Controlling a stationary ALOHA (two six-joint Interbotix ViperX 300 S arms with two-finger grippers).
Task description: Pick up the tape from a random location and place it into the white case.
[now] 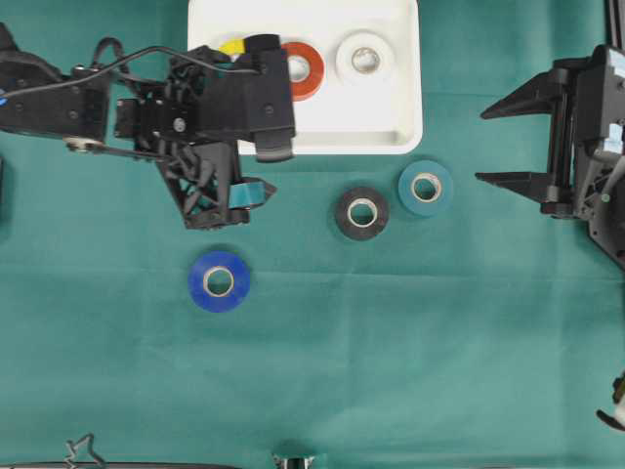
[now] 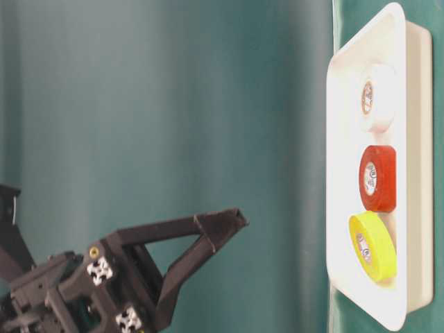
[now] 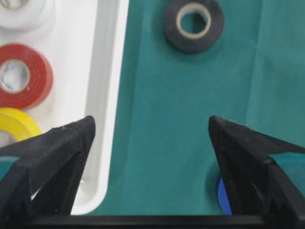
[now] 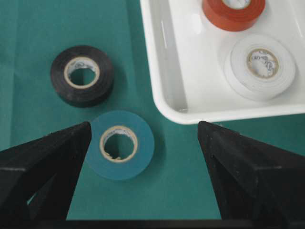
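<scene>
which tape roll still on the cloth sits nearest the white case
The teal roll; the black roll lies slightly farther from the white case, the blue roll farthest.

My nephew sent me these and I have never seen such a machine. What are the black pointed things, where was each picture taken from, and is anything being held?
They are two robot arms, each ending in a two-fingered claw. One picture looks straight down on the table: the left claw is at the edge of the white case, the right claw waits at the side. One is taken from table height, turned sideways. The other two come from cameras on the wrists, looking out between the open fingers.

In the case lie a yellow roll, a red roll and a white roll. On the green cloth lie a black roll, a teal roll and a blue roll.

Both claws are open and hold nothing.
</scene>
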